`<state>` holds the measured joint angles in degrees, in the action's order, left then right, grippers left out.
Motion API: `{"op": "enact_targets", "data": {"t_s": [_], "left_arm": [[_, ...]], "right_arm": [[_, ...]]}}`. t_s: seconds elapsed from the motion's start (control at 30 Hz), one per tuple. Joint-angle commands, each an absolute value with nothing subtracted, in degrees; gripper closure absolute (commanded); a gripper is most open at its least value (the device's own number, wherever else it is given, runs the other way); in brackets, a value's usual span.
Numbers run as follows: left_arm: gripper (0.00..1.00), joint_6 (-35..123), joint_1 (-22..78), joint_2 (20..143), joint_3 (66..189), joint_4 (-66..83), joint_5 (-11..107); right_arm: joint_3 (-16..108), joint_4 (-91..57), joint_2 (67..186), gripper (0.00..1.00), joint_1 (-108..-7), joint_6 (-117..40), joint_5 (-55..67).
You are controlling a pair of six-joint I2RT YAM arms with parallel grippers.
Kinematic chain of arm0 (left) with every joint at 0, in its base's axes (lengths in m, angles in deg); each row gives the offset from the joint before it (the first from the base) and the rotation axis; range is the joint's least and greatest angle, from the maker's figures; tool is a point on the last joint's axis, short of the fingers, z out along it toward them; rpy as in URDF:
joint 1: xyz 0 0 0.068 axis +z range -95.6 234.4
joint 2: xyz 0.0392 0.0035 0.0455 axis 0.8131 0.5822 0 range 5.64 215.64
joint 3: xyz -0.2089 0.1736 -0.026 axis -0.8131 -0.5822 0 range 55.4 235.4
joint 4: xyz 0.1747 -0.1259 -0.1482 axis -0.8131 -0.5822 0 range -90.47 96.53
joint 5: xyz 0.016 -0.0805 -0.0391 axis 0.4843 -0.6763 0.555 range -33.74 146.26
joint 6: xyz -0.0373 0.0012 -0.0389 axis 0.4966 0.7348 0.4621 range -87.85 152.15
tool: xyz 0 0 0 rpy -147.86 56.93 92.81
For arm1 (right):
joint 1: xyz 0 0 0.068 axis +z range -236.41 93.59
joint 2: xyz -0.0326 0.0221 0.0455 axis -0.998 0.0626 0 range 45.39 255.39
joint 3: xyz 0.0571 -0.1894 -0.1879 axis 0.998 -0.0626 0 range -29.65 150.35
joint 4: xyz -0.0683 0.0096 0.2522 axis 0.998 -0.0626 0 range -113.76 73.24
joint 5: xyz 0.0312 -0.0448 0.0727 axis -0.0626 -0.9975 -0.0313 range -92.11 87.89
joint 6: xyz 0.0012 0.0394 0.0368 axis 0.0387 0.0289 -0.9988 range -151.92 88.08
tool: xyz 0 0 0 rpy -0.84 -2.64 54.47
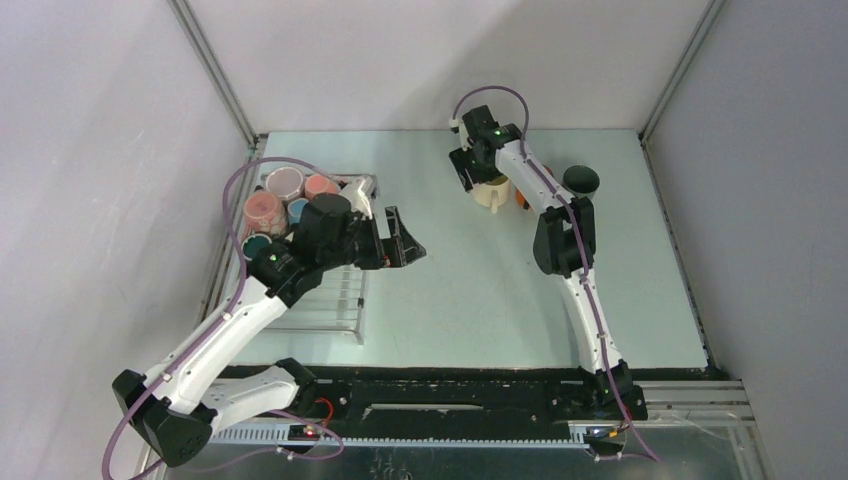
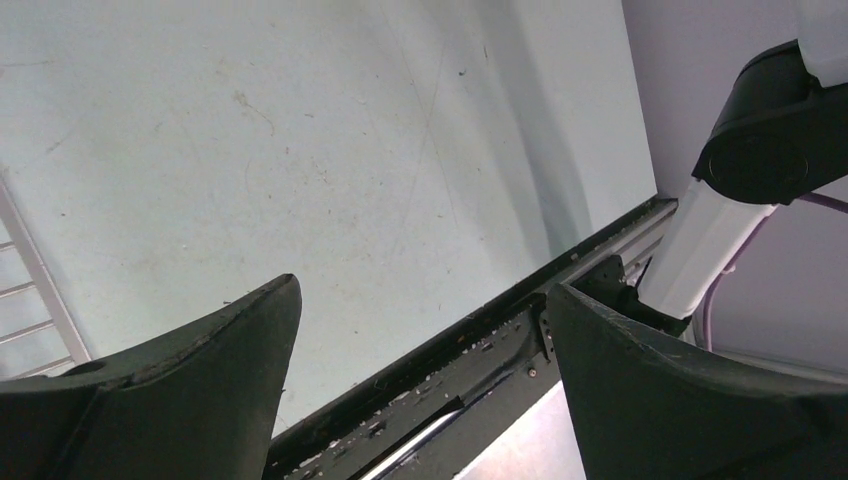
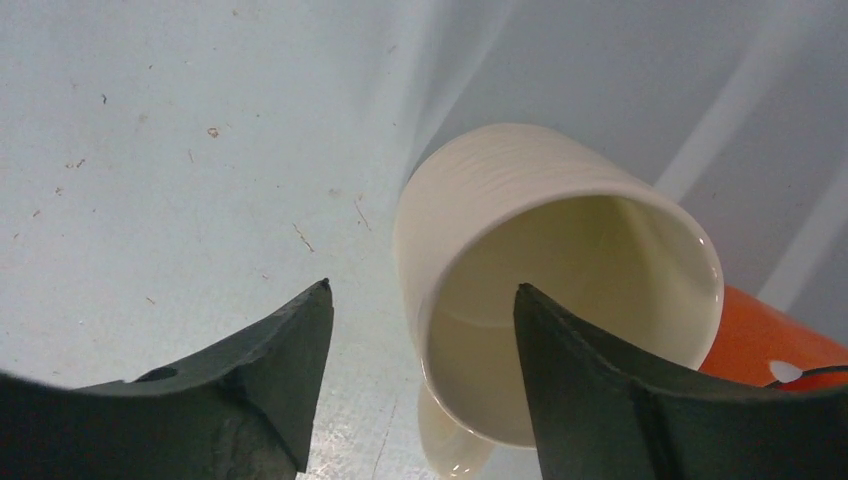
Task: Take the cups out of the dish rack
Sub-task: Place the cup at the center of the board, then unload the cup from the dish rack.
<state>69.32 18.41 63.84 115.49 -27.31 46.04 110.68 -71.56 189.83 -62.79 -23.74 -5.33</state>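
Pale green bench (image 1: 480, 300), grey walls on three sides.
Looking down now: the back wall (image 1: 440, 60) stands flat behind the bench, the left wall (image 1: 90, 200) and right wall (image 1: 770, 200) slant in at either side. A silver left post (image 1: 215, 75) and a silver right post (image 1: 680, 70) run up the rear corners. Along the near edge lies a black rail (image 1: 450, 392), and just below it a silver slotted strip (image 1: 450, 432). Up close, the surface is matte and scuffed: faint scratch lines (image 2: 255, 110) cross it, and small brown specks (image 3: 215, 132) and thin fibres (image 3: 300, 238) lie scattered over it.
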Motion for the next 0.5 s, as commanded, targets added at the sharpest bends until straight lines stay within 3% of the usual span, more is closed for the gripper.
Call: {"op": "enact_targets", "data": {"t_s": [0.0,0.27,0.47], "left_arm": [[0.00,66.99,18.15,62.30,120.71,-27.21,49.26],[0.00,69.62,18.20,61.06,122.63,-32.66,61.85],[0.00,78.01,18.27,60.15,122.56,-40.43,79.25]], "right_arm": [[114.40,-70.66,184.32,0.23,-61.87,-25.08,-7.21],[114.78,-72.31,175.29,0.01,-59.22,-27.59,-9.02],[108.91,-72.59,166.27,0.00,-57.41,-35.07,-7.23]]}}
